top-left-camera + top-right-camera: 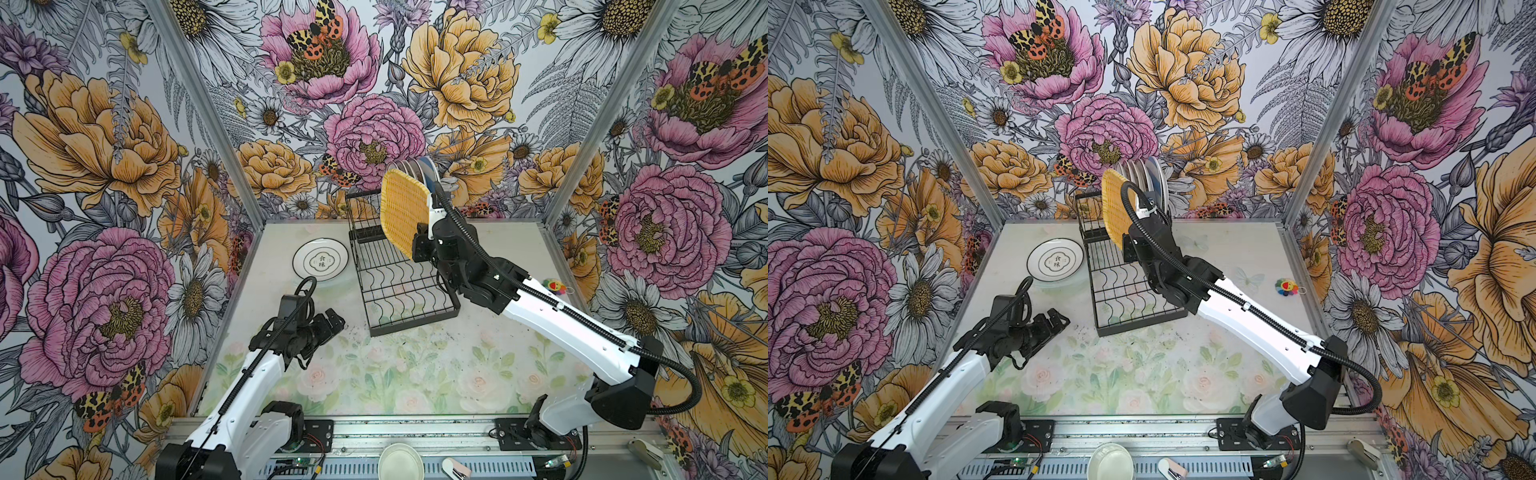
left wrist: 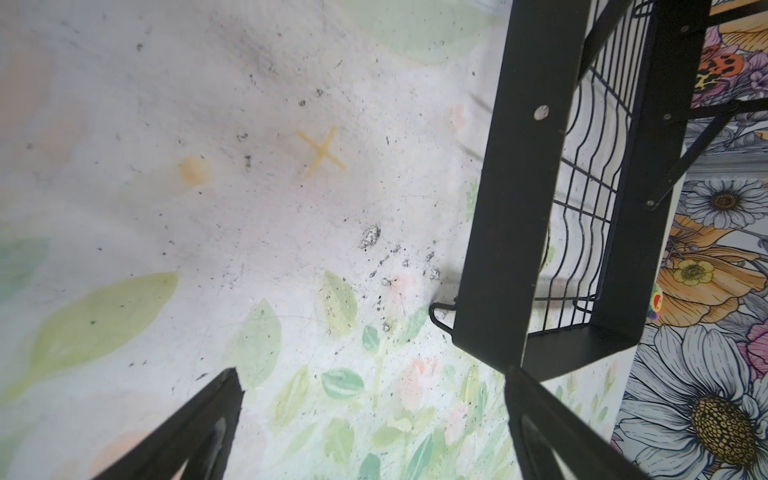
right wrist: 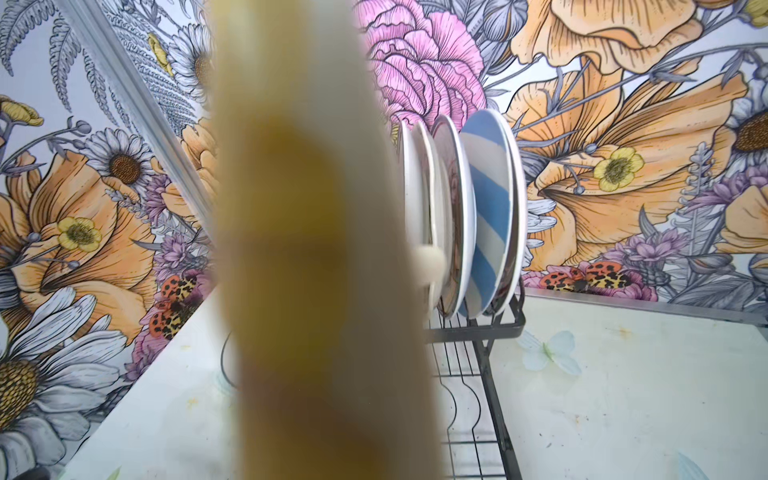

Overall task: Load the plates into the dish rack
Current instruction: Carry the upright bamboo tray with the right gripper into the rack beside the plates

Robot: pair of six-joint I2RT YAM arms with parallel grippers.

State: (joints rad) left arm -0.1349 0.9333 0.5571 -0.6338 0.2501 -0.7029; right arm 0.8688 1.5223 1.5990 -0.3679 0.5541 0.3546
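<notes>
Yellow woven tray [image 1: 404, 214] held upright above dish rack [image 1: 399, 286], far end, just beside racked plates [image 3: 486, 208]. Right gripper [image 1: 419, 244] clenched on its near edge. Tray judged light, stiff, textured: edge grip adequate. White character plate [image 1: 320, 261] flat on table [image 1: 498, 257], left of rack: judged glazed, slippery, fragile; rim grasp advised. Left gripper [image 1: 332, 322] released, empty.

Matt black wire dish rack [image 1: 395, 282], woven yellow tray [image 1: 404, 212], glossy plates [image 3: 486, 212].

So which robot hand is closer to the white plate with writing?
Left. Left gripper hovers open near the plate; right gripper is over the dish rack, holding the yellow tray.
</notes>
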